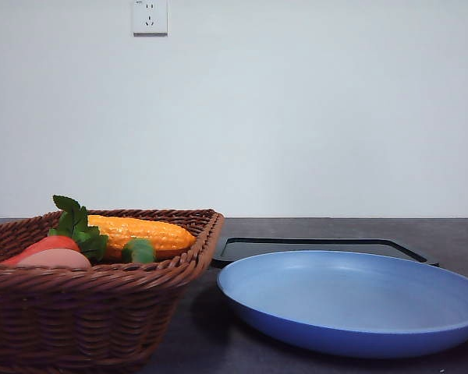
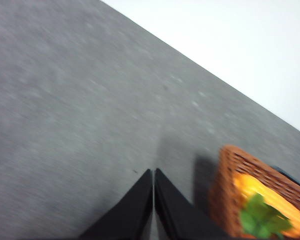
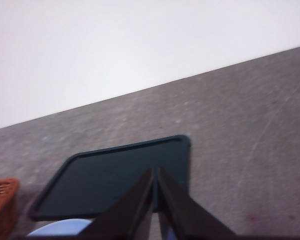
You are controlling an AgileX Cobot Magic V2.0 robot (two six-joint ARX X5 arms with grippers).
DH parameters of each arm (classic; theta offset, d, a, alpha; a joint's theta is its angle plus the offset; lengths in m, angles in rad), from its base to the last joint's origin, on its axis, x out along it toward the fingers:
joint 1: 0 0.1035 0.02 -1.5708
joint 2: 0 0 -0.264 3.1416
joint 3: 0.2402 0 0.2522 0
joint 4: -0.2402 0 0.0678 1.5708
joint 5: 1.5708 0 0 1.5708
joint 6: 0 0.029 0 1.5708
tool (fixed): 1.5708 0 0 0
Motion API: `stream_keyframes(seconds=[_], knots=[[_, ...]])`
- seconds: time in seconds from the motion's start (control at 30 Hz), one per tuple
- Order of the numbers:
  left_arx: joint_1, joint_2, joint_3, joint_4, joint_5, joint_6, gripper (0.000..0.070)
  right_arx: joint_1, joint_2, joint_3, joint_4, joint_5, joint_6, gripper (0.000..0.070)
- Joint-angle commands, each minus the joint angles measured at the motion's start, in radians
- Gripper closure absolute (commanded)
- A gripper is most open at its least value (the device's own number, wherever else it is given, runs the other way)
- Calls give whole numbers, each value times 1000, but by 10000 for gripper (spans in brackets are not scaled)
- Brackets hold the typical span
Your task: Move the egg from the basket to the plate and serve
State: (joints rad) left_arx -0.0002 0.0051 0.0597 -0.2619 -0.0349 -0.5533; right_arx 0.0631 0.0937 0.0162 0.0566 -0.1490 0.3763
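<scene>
Lab-style test setup — bare white wall, wall socket, dark tabletop.

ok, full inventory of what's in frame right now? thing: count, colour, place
basket: 1, brown wicker, table's left side in the front view
egg: 1, pinkish-brown, in the basket by its near rim
carrot: 1, red-orange with green leaves, in the basket behind the egg
corn cob: 1, yellow-orange, in the basket toward its back
green item: 1, green, in the basket in front of the corn; too small to identify
plate: 1, light blue, right of the basket, nothing on it
tray: 1, black, flat, behind the plate
wall socket: 1, white, on the wall
left gripper: 1, black, shut, above bare table beside the basket
right gripper: 1, black, shut, in front of the tray
</scene>
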Motion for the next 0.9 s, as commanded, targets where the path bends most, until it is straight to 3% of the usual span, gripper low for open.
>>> stream_keyframes(seconds=[0.0,0.13,0.2,0.37,0.63,0.87], knots=[[1,0,-14,-21,46,-42,700,0,1,10,9,-16,40,700],[1,0,-12,50,275,7,700,0,2,27,-9,-20,72,700],[1,1,4,43,318,6,700,0,3,71,-88,-13,84,700],[1,55,93,-37,325,30,700,-1,69,223,-291,11,39,700],[0,277,323,-121,402,178,700,-1,279,482,-432,-22,-41,700],[-11,511,526,-230,432,307,700,-1,485,643,-600,-144,-85,700]])
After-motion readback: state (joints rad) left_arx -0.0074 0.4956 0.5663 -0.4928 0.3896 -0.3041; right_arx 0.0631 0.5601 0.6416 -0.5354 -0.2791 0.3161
